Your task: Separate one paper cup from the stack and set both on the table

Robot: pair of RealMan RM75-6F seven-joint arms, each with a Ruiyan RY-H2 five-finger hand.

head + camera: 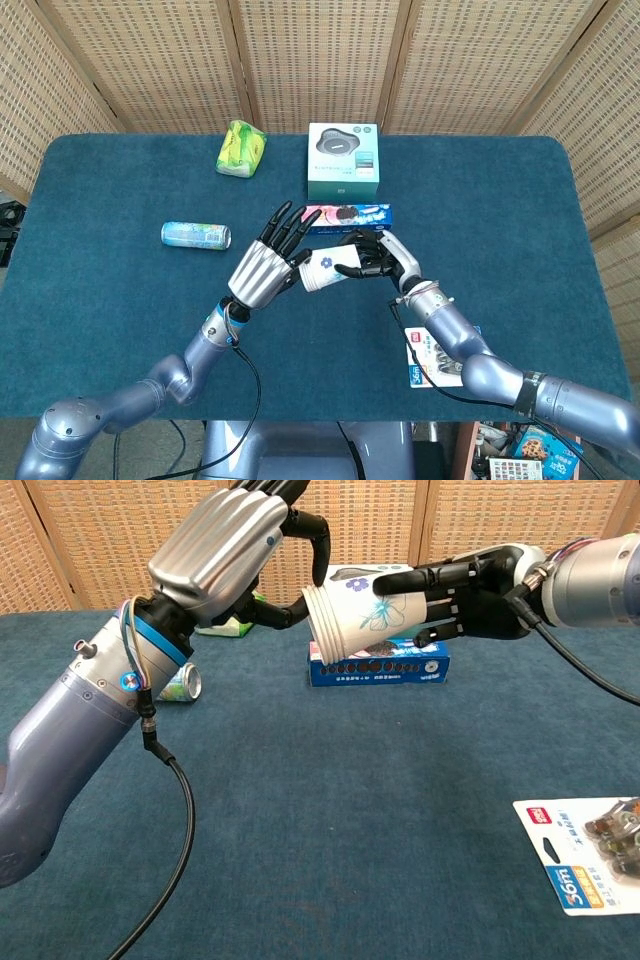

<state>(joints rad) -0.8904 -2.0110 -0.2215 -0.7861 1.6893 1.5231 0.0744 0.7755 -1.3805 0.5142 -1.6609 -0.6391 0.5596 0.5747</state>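
Near the middle of the frame, above the blue bench (120,300), the right hand (470,595) grips the paper cup stack (355,615) sideways, fingers wrapped around its body. At its rim, the left hand (225,545) has fingers spread, thumb and a finger curled at the mouth; whether they pinch it is unclear.
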